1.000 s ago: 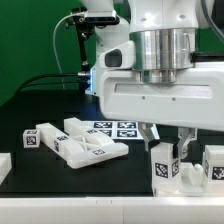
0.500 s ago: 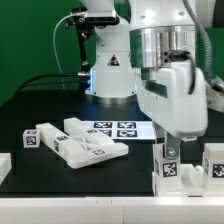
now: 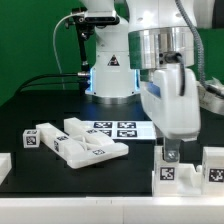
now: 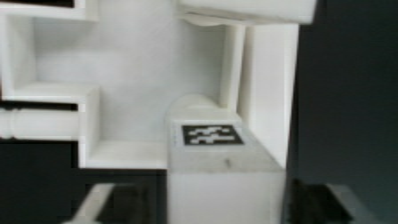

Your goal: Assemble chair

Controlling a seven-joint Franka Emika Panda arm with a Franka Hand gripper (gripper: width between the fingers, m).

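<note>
The chair is in loose white tagged parts. In the exterior view a tagged upright part (image 3: 169,173) stands at the front right, with another tagged piece (image 3: 214,166) just to its right. My gripper (image 3: 170,154) hangs straight over the upright part, its fingers reaching down to the part's top. In the wrist view the tagged part (image 4: 214,140) runs between my fingers (image 4: 103,205), with a dark gap on each side, so the gripper (image 4: 222,208) is open and straddles it. A flat panel (image 3: 95,146) and a tagged block (image 3: 34,138) lie at the exterior view's left.
The marker board (image 3: 116,129) lies flat behind the panel, near the arm's base (image 3: 110,75). A small white piece (image 3: 3,166) sits at the left edge. Black cables run along the back left. The wrist view shows a larger white framed part (image 4: 54,60) beside the tagged part.
The hand has turned about an eighth of a turn, so its narrow side now faces the camera. It has stayed over the upright tagged part.
</note>
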